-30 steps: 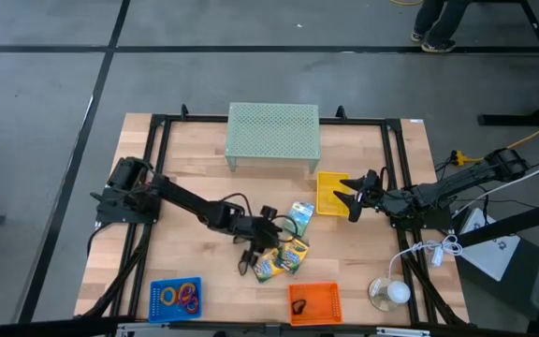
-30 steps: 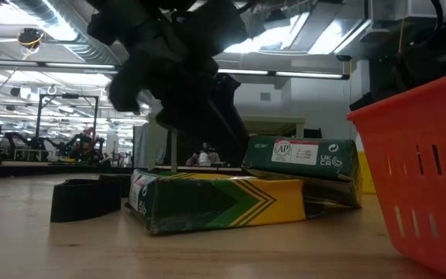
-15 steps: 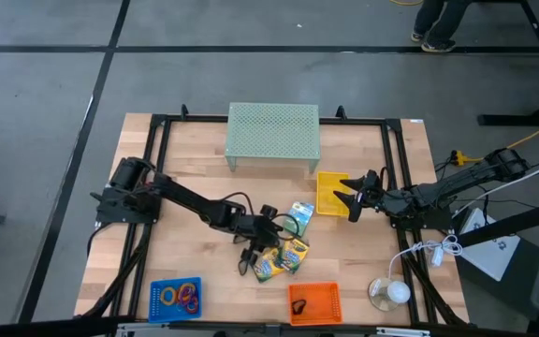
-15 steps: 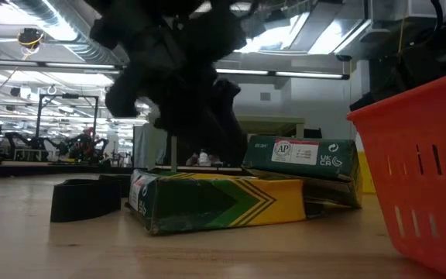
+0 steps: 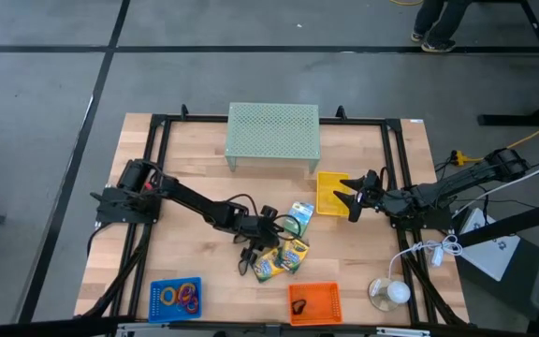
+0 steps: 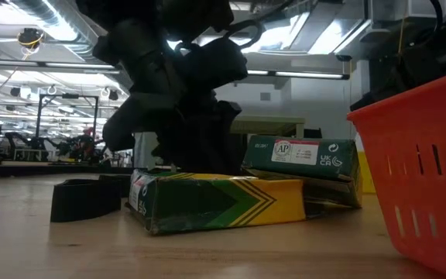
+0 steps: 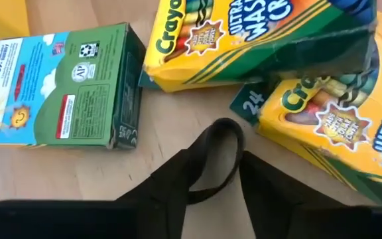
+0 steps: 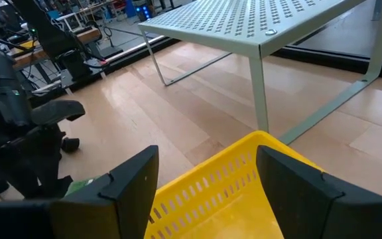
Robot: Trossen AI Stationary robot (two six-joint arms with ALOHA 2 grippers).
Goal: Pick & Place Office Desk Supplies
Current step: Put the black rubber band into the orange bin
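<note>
Crayon boxes lie in a loose cluster near the middle of the wooden table, two green-and-yellow ones overlapping at the near side and a third box with a pale blue panel just beyond them. The left gripper is low over the left edge of that cluster, and the left wrist view shows its two dark fingers set apart, with a black clip between them on the table just beside the boxes; whether the fingers touch the clip cannot be told. In the low view the front crayon box lies flat with another box resting partly on top of it, and a dark object sits on the wood to its left. The right gripper hovers at the right edge of the yellow basket, its fingers spread wide over the basket rim. A blue tray holding coloured rings stands at the near left, and an orange basket with a black clip inside stands at the near edge, right of centre. The pale green mesh riser stands at the far side.
</note>
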